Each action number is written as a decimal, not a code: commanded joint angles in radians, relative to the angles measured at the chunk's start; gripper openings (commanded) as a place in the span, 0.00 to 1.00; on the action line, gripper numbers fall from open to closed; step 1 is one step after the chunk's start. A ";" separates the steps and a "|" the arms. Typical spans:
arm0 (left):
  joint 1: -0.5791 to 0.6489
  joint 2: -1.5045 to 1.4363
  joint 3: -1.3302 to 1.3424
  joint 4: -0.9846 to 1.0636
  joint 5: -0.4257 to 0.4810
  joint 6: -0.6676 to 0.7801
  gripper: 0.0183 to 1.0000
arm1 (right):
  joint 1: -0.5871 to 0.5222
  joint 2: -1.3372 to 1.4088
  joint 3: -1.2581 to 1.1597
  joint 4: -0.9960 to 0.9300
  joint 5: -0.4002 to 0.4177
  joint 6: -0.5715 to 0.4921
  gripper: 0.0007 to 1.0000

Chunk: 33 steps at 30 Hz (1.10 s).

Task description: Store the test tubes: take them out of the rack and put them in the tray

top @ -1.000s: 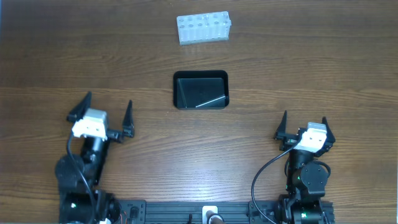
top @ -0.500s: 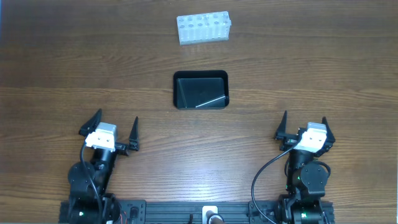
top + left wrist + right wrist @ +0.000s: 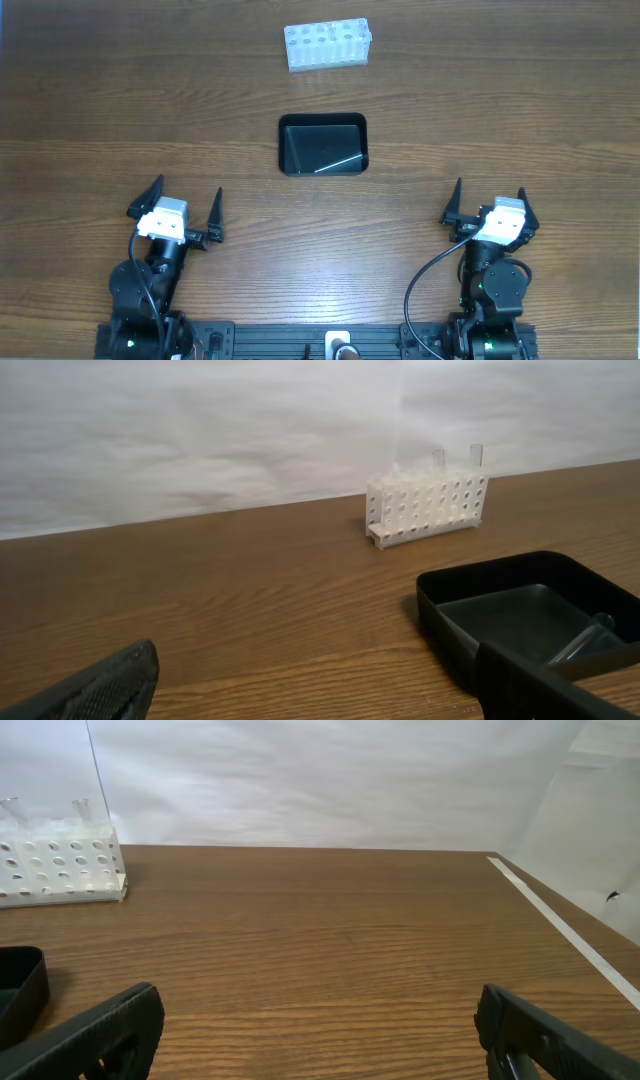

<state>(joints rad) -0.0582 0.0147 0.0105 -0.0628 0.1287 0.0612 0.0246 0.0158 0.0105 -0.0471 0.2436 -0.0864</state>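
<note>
A white test tube rack (image 3: pixel 328 46) stands at the far middle of the table, with two clear tubes (image 3: pixel 477 453) sticking up at one end. The black tray (image 3: pixel 322 145) lies nearer, and one clear tube (image 3: pixel 337 163) lies inside it. My left gripper (image 3: pixel 184 200) is open, raised near its base at the front left, well short of the tray (image 3: pixel 520 610). My right gripper (image 3: pixel 488 197) is open near its base at the front right. In the right wrist view the rack (image 3: pixel 60 868) is far off and a corner of the tray (image 3: pixel 20 985) shows.
Bare brown wood table (image 3: pixel 500 100) surrounds the rack and tray. A pale strip (image 3: pixel 565 935) marks the table's right edge, and a white wall (image 3: pixel 200 430) rises behind the rack.
The left arm drew back toward its base, its open gripper moving nearer the front edge and slightly right, then held still. The right arm did not move.
</note>
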 commanded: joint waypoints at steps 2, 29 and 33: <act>0.006 -0.008 -0.005 -0.002 0.016 0.013 1.00 | -0.006 -0.005 -0.005 -0.002 0.012 0.000 0.99; 0.006 -0.008 -0.005 -0.002 0.016 0.013 1.00 | -0.006 -0.005 -0.005 -0.002 0.013 0.000 0.99; 0.006 -0.008 -0.005 -0.002 0.016 0.013 1.00 | -0.006 -0.003 -0.005 0.023 0.008 0.029 0.99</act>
<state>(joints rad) -0.0582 0.0147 0.0105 -0.0631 0.1287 0.0612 0.0246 0.0158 0.0105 -0.0437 0.2436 -0.0845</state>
